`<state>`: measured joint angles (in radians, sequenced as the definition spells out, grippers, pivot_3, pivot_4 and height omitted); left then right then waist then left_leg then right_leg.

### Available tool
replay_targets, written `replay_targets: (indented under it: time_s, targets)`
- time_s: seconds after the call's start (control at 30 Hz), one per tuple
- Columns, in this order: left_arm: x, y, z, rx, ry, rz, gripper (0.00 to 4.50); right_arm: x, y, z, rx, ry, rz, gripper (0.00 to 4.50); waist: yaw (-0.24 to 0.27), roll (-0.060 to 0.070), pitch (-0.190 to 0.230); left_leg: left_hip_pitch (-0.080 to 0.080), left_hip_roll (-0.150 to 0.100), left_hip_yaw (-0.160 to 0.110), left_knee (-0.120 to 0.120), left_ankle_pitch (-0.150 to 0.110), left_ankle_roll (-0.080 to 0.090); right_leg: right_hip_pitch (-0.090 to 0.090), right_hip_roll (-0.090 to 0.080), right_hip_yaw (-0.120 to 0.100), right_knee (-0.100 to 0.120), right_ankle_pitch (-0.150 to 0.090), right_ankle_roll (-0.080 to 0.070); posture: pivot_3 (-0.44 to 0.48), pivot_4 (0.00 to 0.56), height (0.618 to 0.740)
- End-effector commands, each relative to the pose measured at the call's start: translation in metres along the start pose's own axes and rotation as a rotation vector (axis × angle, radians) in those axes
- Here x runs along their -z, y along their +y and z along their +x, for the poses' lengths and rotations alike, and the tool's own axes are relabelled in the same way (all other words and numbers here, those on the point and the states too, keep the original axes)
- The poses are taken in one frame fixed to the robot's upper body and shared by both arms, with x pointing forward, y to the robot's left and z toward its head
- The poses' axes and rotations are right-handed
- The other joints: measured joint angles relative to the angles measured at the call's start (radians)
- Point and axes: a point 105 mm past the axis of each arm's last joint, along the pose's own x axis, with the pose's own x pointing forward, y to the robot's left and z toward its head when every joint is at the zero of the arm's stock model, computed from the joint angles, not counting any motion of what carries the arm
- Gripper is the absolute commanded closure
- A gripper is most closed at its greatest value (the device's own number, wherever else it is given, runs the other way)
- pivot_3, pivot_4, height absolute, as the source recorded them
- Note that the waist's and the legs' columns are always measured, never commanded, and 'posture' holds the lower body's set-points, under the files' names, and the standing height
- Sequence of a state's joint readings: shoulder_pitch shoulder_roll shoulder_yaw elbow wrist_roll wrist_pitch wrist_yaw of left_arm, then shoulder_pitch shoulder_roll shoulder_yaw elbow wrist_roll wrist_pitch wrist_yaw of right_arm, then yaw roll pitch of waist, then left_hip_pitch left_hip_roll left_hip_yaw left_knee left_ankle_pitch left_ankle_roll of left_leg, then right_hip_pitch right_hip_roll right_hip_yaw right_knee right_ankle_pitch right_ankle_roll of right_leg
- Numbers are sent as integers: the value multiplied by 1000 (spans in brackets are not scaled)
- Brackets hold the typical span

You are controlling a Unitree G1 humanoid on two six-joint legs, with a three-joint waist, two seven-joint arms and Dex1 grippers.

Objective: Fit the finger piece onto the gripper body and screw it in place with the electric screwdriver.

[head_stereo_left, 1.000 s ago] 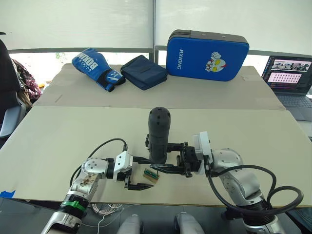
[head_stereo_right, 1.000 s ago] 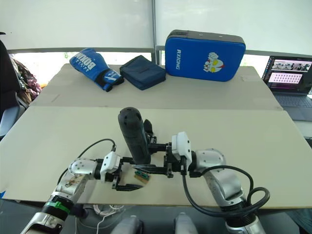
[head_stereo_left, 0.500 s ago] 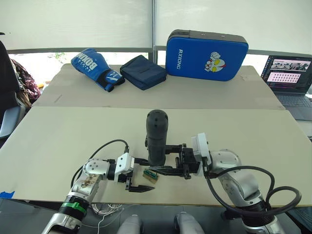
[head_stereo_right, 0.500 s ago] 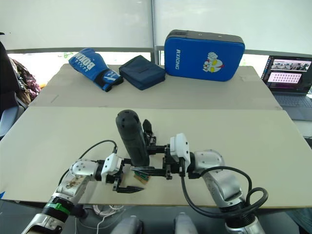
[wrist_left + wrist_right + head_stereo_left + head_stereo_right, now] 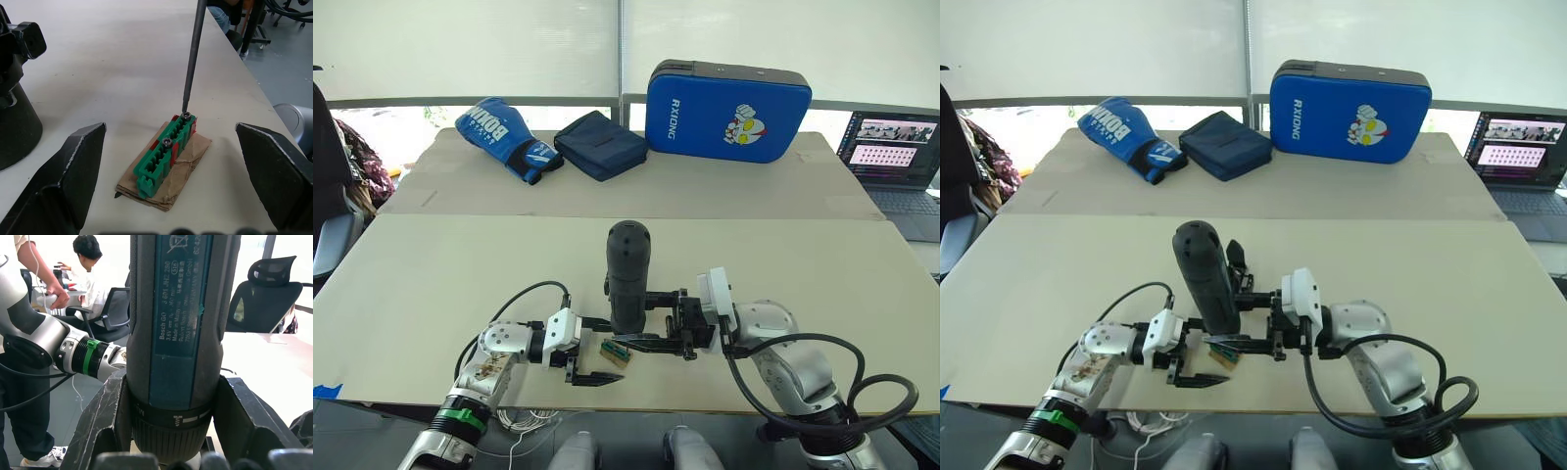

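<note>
Nearest the table's front edge, the left gripper (image 5: 592, 350) lay low over the table (image 5: 431, 284) with its two black fingers (image 5: 73, 166) spread wide apart, holding nothing. Between them sat a small green-topped block (image 5: 166, 152) on a brown base, with two screws in its top; in the left wrist view the thin metal bit (image 5: 192, 54) came down onto the screw at one end of it. Just beyond, the right gripper (image 5: 651, 315) was clamped around the electric screwdriver (image 5: 628, 274), which stood nearly upright with its rounded end up; the right wrist view showed both fingers (image 5: 105, 416) pressed against its black barrel. Directly behind the screwdriver the right gripper's far finger showed, partly hidden. Farther back, on the second table, lay a blue boxing glove (image 5: 506, 137), a dark blue pouch (image 5: 600, 145) and a blue strike pad (image 5: 728, 100), with a laptop (image 5: 896, 157) off at the right edge
</note>
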<state>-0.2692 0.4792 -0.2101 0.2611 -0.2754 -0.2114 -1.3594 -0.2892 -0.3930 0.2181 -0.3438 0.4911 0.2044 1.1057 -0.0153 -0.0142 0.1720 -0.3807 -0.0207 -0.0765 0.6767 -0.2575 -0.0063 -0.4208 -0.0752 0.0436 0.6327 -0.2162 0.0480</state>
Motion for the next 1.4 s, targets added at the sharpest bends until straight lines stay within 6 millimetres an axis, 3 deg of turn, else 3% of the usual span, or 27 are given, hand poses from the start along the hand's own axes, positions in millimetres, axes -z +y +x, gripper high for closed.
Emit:
replay_targets:
  time_s: [0.03,1.1,1.4]
  targets:
    - [13,-1,-6,-13,41,-35,0,-17,2,1,-15,-45,-75,2585,0,0,0,0,0,0,0,0,0,0,0,0,0,0,0,0,150,740]
    - [21,0,-16,-39,44,-42,0,-11,4,-3,-32,11,-42,2585,-3,1,-1,4,1,0,0,0,0,2,2,0,1,1,-1,0,150,740]
    - [19,0,-16,-38,38,-46,0,-33,-3,-1,-7,-82,-76,2585,-4,1,-1,4,2,0,-1,0,0,2,2,0,1,1,-1,0,150,740]
